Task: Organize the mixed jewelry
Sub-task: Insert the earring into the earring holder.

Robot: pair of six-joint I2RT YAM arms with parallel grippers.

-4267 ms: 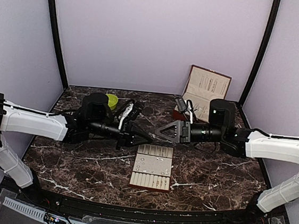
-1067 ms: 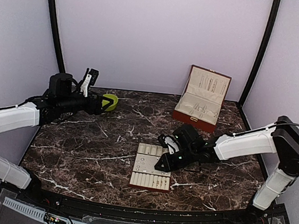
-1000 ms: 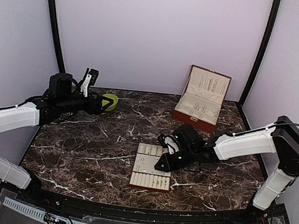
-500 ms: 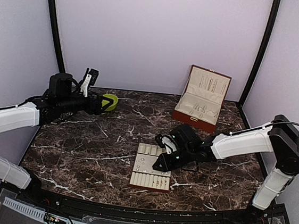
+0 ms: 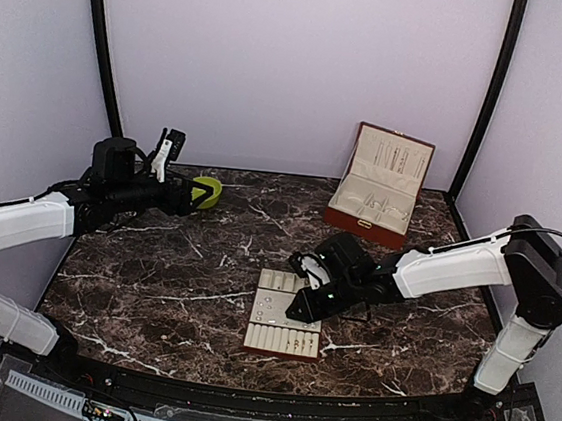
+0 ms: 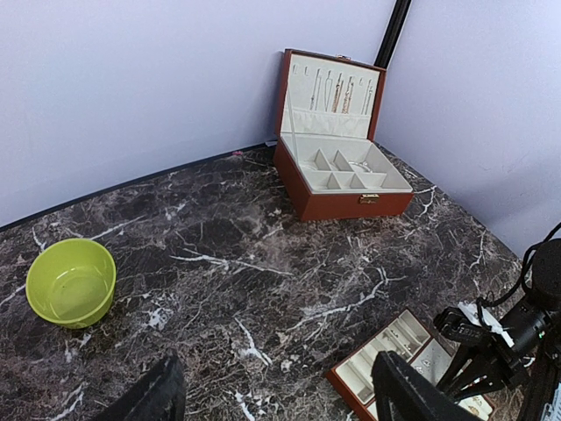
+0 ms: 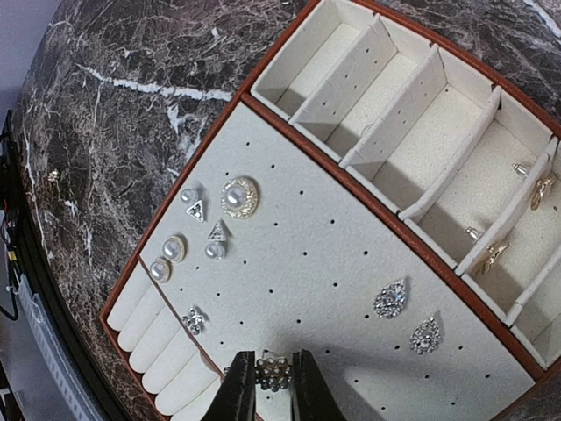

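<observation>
1. Silvery earring (image 7: pixel 273 372) sits pinched in the right gripper (image 7: pixel 272 390), jaws nearly closed, just above the tray (image 7: pixel 333 263) beside its ring rolls (image 7: pixel 162 338).
2. Advice: line the post up with a hole, press down gently, then release.
3. Idle, the left gripper (image 6: pixel 276 399) hangs wide open and empty, well apart from the tray.

- Lime-green bowl (image 5: pixel 206 192): at 10 o'clock on the dark marble table (image 5: pixel 153 278).
- Open brown box (image 5: pixel 360 225): at 1 o'clock.
- Beige slotted tray (image 5: pixel 278 339): at 6 o'clock, near the centre.

tray (image 5: pixel 273 336) centre-front on counter (image 5: pixel 173 280) | bowl (image 5: pixel 207 192) back-left | box (image 5: pixel 375 195) back-right | studs (image 7: pixel 239 196) on tray | earring (image 7: pixel 273 374) in right claw (image 7: pixel 272 360) above tray
</observation>
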